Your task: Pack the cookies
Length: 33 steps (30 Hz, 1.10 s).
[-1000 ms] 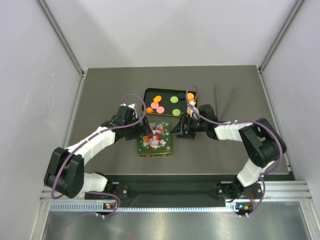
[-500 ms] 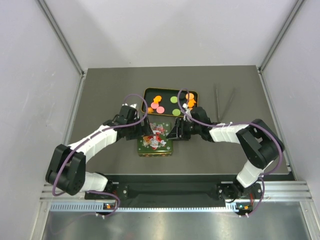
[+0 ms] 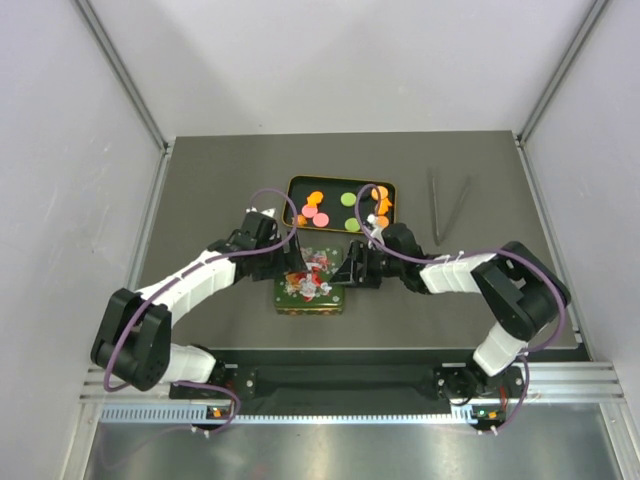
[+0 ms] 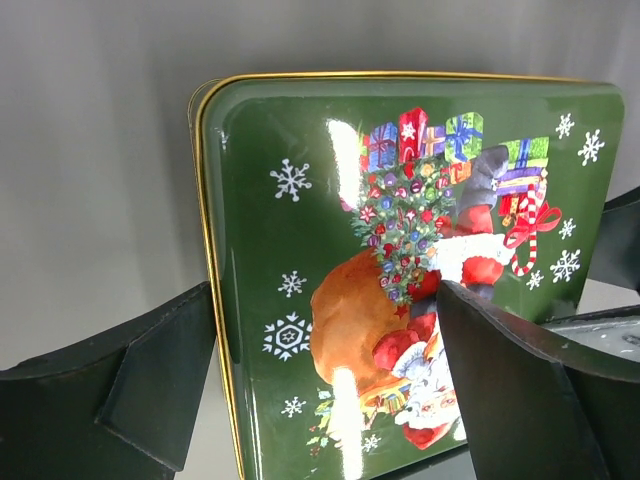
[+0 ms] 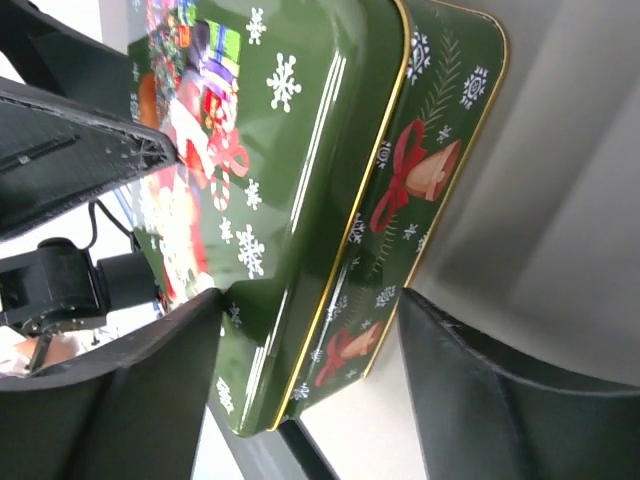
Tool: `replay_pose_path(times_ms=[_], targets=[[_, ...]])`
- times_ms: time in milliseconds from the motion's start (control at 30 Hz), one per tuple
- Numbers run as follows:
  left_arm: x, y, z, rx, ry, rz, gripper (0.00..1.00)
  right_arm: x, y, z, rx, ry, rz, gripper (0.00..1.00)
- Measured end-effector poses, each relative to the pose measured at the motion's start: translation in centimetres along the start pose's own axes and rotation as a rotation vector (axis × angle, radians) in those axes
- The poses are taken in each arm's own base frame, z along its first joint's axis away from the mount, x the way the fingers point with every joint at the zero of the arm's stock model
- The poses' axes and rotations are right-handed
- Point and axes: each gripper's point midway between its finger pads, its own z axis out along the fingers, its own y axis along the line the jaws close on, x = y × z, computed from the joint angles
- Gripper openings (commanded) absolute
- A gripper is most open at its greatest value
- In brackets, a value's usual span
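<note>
The cookies, small orange (image 3: 315,197), pink (image 3: 311,212) and green (image 3: 349,198) discs, lie in an open dark green tin (image 3: 294,184) at mid-table. In front of it lies a closed tin, its lid (image 3: 312,282) green with a Santa picture and a gold rim. My left gripper (image 3: 287,264) is open at the lid's left edge. In the left wrist view (image 4: 320,340) one finger is over the lid (image 4: 300,200) and one is outside its rim. My right gripper (image 3: 350,268) is open at the lid's right edge, its jaws either side of the rim (image 5: 310,300).
Two thin dark sticks, perhaps tongs (image 3: 449,205), lie right of the tin on the grey table (image 3: 200,180). Grey walls enclose the table on the left, back and right.
My right gripper has moved left and nearer, up to the lid's right edge. The left gripper has stayed at the lid's left edge. The lid has barely shifted.
</note>
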Motion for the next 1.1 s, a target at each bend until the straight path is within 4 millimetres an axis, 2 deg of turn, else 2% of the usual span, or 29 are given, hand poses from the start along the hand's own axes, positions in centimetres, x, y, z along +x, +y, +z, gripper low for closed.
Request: replay_pose_path(times_ms=[67, 167, 400, 633, 800, 900, 1100], targets=[[0.1, -0.1, 0.0, 0.004, 0.004, 0.003, 0.93, 0.4, -0.1, -0.3, 0.006, 0.002, -0.001, 0.77], [0.2, -0.3, 0.0, 0.007, 0.004, 0.004, 0.93, 1.2, -0.2, -1.0, 0.016, 0.014, -0.011, 0.79], [0.2, -0.3, 0.0, 0.007, 0.005, 0.004, 0.93, 2.0, 0.8, -2.4, -0.012, 0.015, -0.03, 0.8], [0.2, -0.3, 0.0, 0.007, 0.005, 0.004, 0.93, 3.4, 0.8, -3.0, -0.025, 0.033, -0.007, 0.79], [0.2, -0.3, 0.0, 0.009, 0.007, -0.001, 0.93, 4.8, 1.8, -2.2, -0.063, 0.061, -0.004, 0.72], [0.2, -0.4, 0.1, 0.011, 0.006, -0.005, 0.93, 5.4, 1.3, -1.6, -0.065, 0.062, 0.026, 0.61], [0.0, -0.3, 0.3, 0.006, -0.003, -0.004, 0.93, 5.6, 1.3, -1.3, -0.103, 0.043, 0.079, 0.51]])
